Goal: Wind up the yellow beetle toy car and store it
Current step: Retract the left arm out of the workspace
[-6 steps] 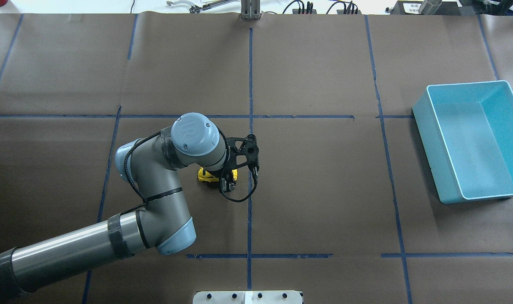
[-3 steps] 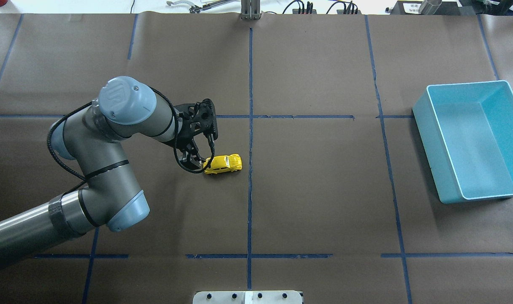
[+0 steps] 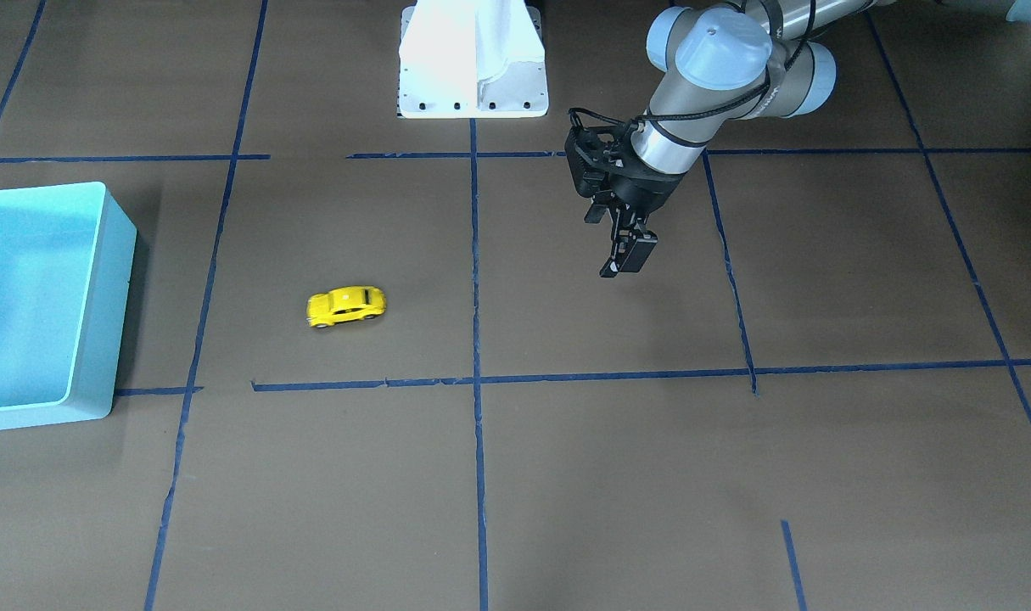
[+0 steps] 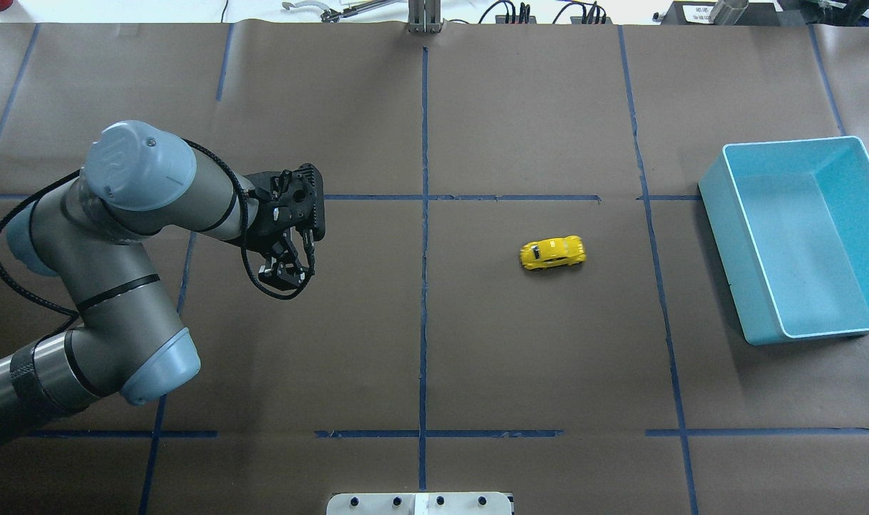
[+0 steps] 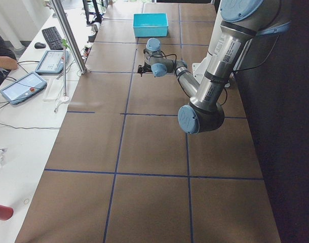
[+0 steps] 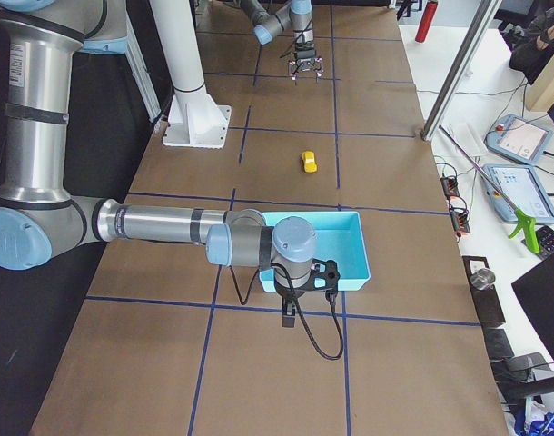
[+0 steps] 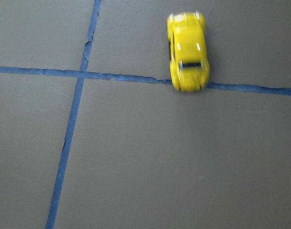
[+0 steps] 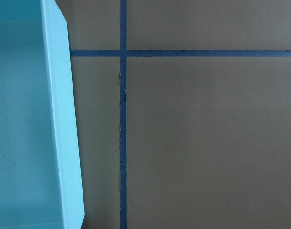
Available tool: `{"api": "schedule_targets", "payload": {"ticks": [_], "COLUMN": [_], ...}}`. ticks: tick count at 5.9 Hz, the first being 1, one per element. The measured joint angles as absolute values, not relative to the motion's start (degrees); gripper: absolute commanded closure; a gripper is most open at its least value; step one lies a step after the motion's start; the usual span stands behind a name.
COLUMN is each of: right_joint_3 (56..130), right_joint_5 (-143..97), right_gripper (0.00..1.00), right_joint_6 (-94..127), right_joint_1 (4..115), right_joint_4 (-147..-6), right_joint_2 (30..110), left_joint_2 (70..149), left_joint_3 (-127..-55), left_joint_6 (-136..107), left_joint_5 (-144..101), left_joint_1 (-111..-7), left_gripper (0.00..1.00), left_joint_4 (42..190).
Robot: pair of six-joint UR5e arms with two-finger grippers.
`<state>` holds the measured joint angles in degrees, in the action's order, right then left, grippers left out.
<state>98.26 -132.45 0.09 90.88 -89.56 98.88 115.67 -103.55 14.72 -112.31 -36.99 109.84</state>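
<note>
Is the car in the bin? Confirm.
No, the car stands on the table, well apart from the bin.

A brown paper-covered table was crossed by blue tape lines forming a grid. A teal bin sat open near the right edge, slightly skewed to the tape. A white base plate stood at the robot's side of the table. On the white bench alongside lay two tablets, a keyboard and a red cylinder, near an upright metal post.
</note>
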Motion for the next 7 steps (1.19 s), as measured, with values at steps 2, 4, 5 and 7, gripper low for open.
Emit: {"api": "schedule_targets", "payload": {"ticks": [2, 4, 5, 7], "right_joint_3": [98.2, 98.0, 98.1, 99.1], "right_joint_5": [-132.5, -132.5, -132.3, -131.6], "right_gripper": [0.00, 0.00, 0.00, 0.00], "right_joint_6": [0.1, 0.2, 0.3, 0.5], "right_joint_1": [90.9, 90.9, 90.8, 88.5], "right_joint_4": [-89.6, -89.7, -89.9, -96.1], "right_joint_2": [98.8, 98.7, 98.4, 91.9], "left_joint_2": [111.4, 102.1, 98.2, 90.2], "left_joint_3": [-110.0, -117.4, -117.9, -116.6], "left_joint_6": [15.0, 15.0, 15.0, 14.6], "left_joint_5": [-112.6, -118.1, -121.8, -127.6], "left_joint_1": [-39.7, -47.1, -53.3, -68.0], "left_gripper": [0.00, 0.00, 0.00, 0.00], "left_joint_4": [105.8, 100.0, 97.8, 91.8]}}
